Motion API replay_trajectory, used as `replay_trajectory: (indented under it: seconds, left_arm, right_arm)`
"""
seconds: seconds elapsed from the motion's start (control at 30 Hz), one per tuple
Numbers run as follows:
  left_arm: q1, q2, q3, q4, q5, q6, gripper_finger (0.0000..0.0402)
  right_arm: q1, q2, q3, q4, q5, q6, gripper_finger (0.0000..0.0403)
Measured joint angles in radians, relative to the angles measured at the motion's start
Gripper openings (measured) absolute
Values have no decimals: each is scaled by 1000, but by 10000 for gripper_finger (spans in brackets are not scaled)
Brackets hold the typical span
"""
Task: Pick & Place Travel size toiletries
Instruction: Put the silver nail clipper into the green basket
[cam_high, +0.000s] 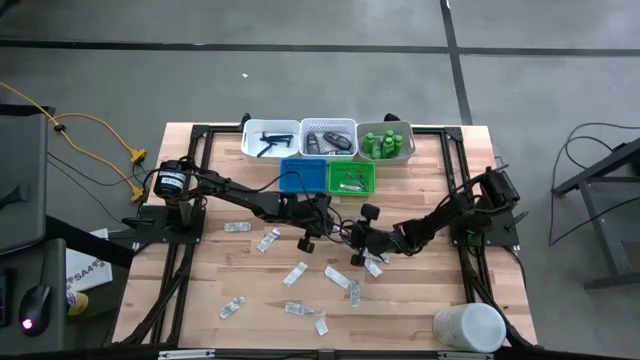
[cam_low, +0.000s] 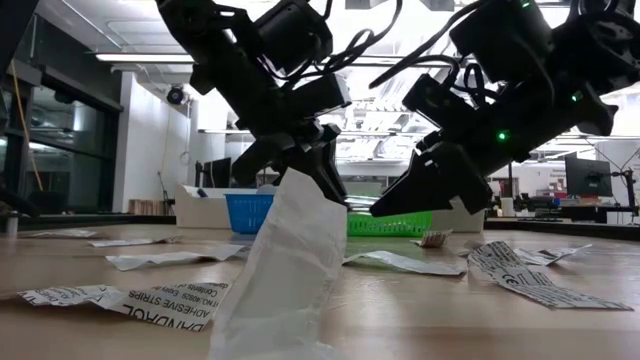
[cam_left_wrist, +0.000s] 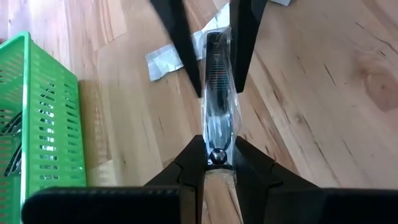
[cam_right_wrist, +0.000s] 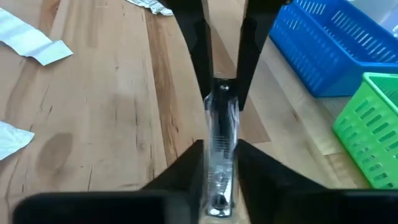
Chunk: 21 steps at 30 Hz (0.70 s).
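Note:
A clear packet (cam_left_wrist: 217, 106) with a dark ridged piece inside hangs over the middle of the table, between my two grippers. My left gripper (cam_left_wrist: 217, 163) is shut on its left end and my right gripper (cam_right_wrist: 221, 163) on its right end. In the high view the left gripper (cam_high: 325, 228) and the right gripper (cam_high: 362, 240) meet just in front of the green tray (cam_high: 351, 178). Several more flat packets (cam_high: 295, 273) lie loose on the wood nearer the front edge. My left gripper pinches the packet's left end (cam_left_wrist: 217, 152) between its two fingers (cam_left_wrist: 191, 163), slanting down from the table's left and lying along the packet. The packet stretches away from it to the other gripper, above the tabletop. My right gripper pinches the packet's right end (cam_right_wrist: 221, 155) between its two fingers (cam_right_wrist: 189, 165), slanting down from the table's right, in line with the packet. The packet runs on to the left gripper's fingers (cam_right_wrist: 199, 56), above the wood.
Three white trays (cam_high: 270, 140) (cam_high: 328, 138) (cam_high: 385, 142) stand along the far edge, with a blue tray (cam_high: 303, 176) and the green tray in front of them. A large white container (cam_high: 468, 326) lies at the front right corner. One packet (cam_low: 290, 270) stands close before the low camera.

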Motion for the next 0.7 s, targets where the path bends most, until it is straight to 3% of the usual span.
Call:
replay_trajectory:
  seconds: [0.1,0.37,0.57,0.7]
  left_arm:
    - [0,0,0,-2,-6,-15,52]
    - [0,0,0,-3,1,-32,54]
    - [1,0,2,1,0,-42,152]
    - [1,-9,3,-20,-54,-49,201]
  right_arm:
    - [0,0,0,-1,-1,3,43]
    - [-1,0,0,-5,-22,29,42]
    - [0,-1,0,-7,-43,48,42]
    - [0,-1,0,-12,-39,51,42]
